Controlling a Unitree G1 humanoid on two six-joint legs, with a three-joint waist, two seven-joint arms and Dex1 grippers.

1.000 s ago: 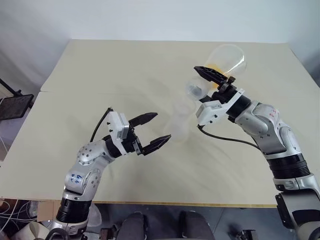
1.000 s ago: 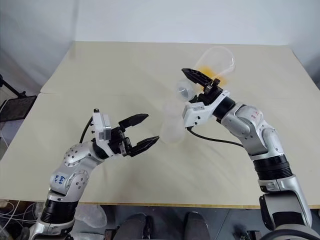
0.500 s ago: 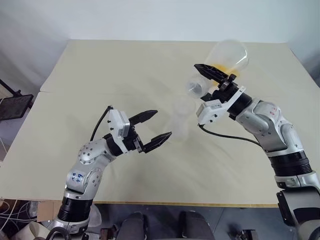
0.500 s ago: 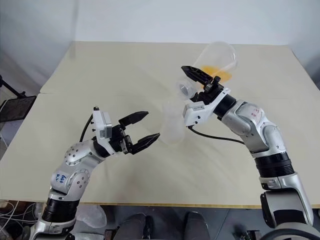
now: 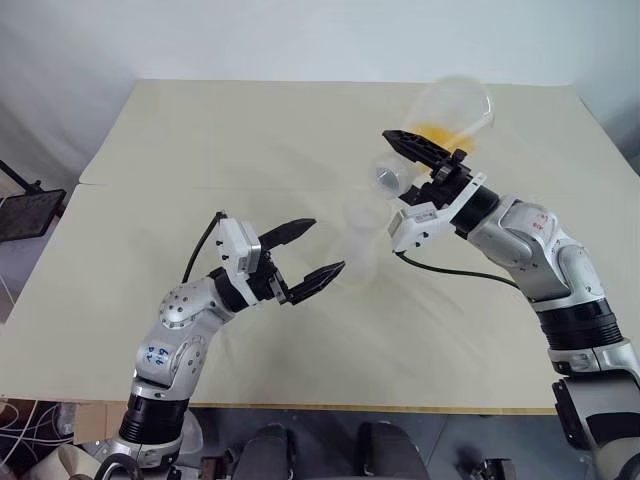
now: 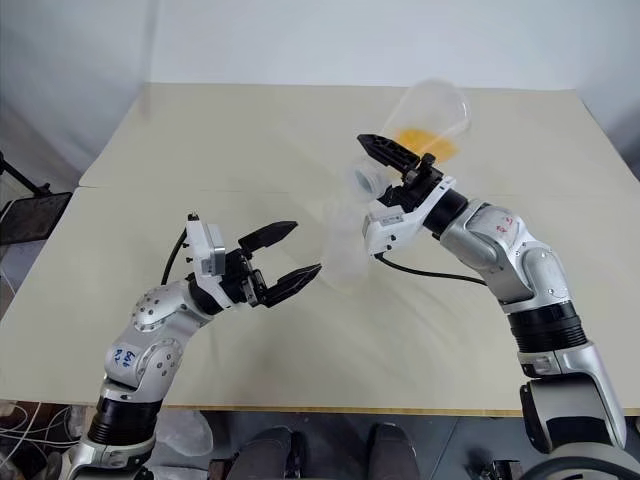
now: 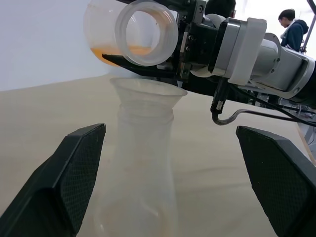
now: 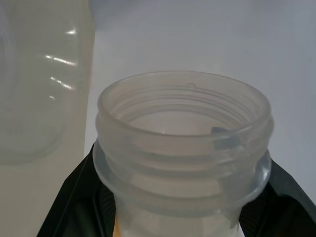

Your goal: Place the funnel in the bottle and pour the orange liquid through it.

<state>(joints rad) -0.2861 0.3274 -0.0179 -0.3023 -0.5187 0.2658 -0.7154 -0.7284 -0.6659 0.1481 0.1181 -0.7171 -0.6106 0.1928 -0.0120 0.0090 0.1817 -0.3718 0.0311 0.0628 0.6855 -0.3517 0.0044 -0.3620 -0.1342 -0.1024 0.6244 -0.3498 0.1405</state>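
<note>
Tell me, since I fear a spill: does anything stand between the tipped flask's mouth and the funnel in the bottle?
Nothing visible. The flask, held by the right gripper, hangs with its mouth just above the funnel seated in the bottle; only open air between.

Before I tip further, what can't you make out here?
- Funnel: left wrist view, clear on the clear bottle; its stem is lost in the neck.
- Bottle's base: cut off by the edge there.
- Liquid: whether any has reached the flask mouth, too faint.
- Right gripper: fingertips hidden behind the flask neck in the right wrist view.
</note>
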